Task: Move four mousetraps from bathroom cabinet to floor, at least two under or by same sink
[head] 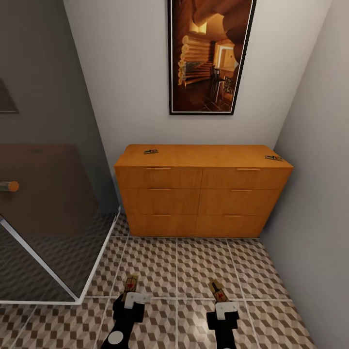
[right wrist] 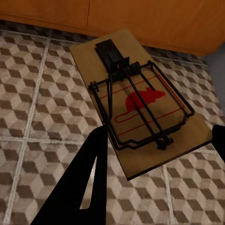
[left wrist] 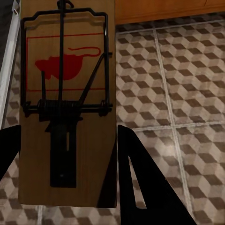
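Two mousetraps lie on top of the orange-brown cabinet [head: 201, 194], one [head: 150, 151] near its left end and one [head: 273, 157] at its right corner. My left gripper [head: 131, 292] is shut on a third mousetrap [left wrist: 68, 103], held flat above the cube-patterned bathroom floor [head: 194, 269]. Its black fingers [left wrist: 145, 187] press the board's long edges. My right gripper [head: 221, 296] is shut on a fourth mousetrap [right wrist: 140, 101], also above the tiles, with the cabinet's front just beyond it. The bathroom sink is out of view.
A glass shower screen [head: 48, 218] with a white frame and an orange knob [head: 9, 186] stands at the left. A grey wall [head: 315, 194] closes the right side. A framed picture [head: 211, 55] hangs above the cabinet. Open tiles lie between me and the cabinet.
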Controlling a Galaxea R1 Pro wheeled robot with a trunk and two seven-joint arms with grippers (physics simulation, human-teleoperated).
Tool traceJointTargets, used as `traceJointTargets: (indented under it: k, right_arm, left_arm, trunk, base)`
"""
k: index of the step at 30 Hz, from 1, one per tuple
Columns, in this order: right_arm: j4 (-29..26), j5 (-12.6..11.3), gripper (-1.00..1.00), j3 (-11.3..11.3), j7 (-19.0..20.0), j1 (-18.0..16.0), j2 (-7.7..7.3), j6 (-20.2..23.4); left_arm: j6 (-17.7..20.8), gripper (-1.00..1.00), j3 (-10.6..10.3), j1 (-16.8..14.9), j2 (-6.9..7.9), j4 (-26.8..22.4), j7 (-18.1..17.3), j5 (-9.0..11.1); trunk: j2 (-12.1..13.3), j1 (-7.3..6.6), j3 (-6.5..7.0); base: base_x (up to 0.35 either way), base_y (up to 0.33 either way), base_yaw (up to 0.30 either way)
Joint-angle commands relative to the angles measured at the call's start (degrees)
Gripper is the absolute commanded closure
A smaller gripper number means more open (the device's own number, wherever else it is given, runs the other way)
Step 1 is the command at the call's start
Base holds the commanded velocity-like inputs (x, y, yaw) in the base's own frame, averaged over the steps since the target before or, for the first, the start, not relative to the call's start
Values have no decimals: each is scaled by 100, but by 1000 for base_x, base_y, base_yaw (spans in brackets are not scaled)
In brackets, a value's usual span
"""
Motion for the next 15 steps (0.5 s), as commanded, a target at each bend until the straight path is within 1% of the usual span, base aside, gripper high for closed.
traceJointTargets:
  k: [1,4,7,9,10,11,13,15]
  right_arm:
    - [0,38,100,11,-35,-4,11,-1]
    - [-13,35,100,11,-37,-4,24,-9]
    - [-5,27,100,11,-35,-4,23,-12]
    - [-3,25,100,11,-34,-4,10,-13]
    - [0,24,100,11,-34,-4,2,-16]
    - [1,24,100,11,-34,-4,-4,-17]
    - [3,23,100,11,-34,-4,-22,-24]
    - [3,23,100,6,-34,-4,-34,-28]
  left_arm:
    - [39,100,-27,-4,8,-8,50,10]
    - [39,100,-26,-4,43,107,80,23]
    - [33,100,-25,-4,94,497,92,31]
    - [-56,100,-25,-4,117,1012,88,33]
    - [-195,100,-26,-4,123,1287,78,34]
    - [-303,100,-26,-4,125,1423,73,34]
    - [-934,100,-27,-4,128,1975,50,34]
    - [-1720,100,-27,-4,114,2537,38,35]
  trunk:
    - [-3,0,-5]
    - [-3,0,-5]
    - [-3,0,-5]
    - [-3,0,-5]
    - [-3,0,-5]
    - [-3,0,-5]
    - [-3,0,-6]
    - [-3,0,-9]
  base:
    - [0,0,0]
    - [0,0,0]
    - [0,0,0]
    - [0,0,0]
    - [0,0,0]
    - [0,0,0]
    - [0,0,6]
    - [0,0,109]
